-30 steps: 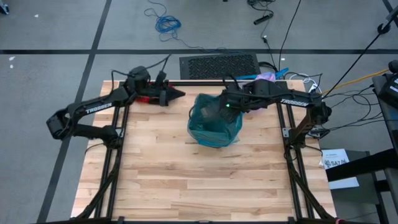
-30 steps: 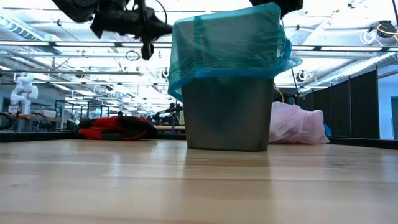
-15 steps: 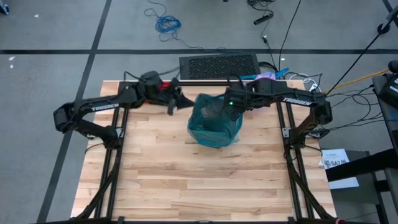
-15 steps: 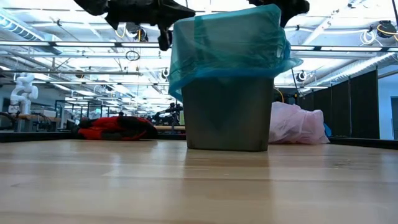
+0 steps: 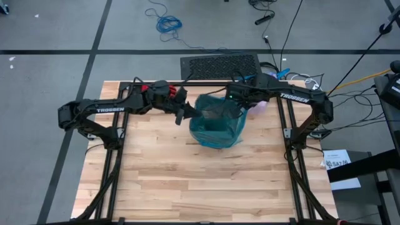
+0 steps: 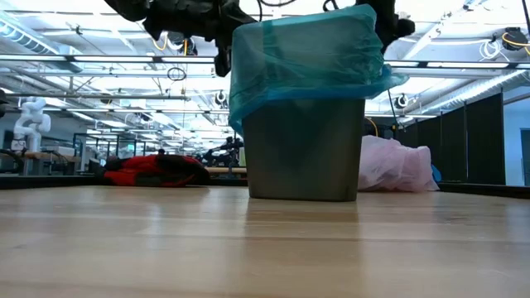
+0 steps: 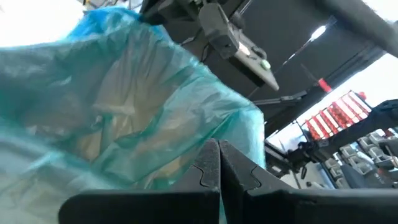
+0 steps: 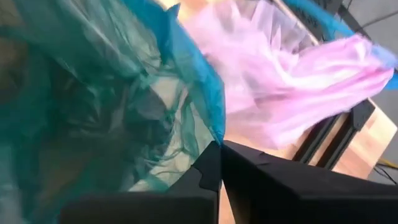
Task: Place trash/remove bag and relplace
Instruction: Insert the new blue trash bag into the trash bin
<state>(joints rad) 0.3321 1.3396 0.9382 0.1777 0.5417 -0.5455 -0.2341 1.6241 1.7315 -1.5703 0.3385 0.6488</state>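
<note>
A grey bin (image 6: 302, 149) stands at the table's far middle, lined with a teal-green bag (image 5: 215, 125) whose rim is folded over the bin's edge. The pale pink bag (image 6: 393, 165) lies bunched on the table to the right of the bin and behind it, also seen as the pink bag (image 8: 292, 81) in the right wrist view. My left gripper (image 5: 186, 115) is shut at the bin's left rim, close to the teal film (image 7: 143, 112). My right gripper (image 5: 235, 100) is shut at the bin's far right rim. No trash shows. My right gripper pinches the teal-green bag's rim edge (image 8: 214, 127) between its two fingertips, at the bin's far right side, coming from the table's right and slanting down. The film stays draped over the bin. I cannot tell whether my left gripper touches the bag.
A red glove (image 6: 153, 170) lies on the table's far left, behind my left arm. A black grille (image 5: 220, 65) and cables lie on the floor beyond the far edge. The near half of the table (image 5: 200, 181) is bare wood.
My left gripper has swung from the table's far left toward the right and the near edge, coming to the bin's left rim. My right gripper has drawn back from over the bin's mouth toward its far right rim.
</note>
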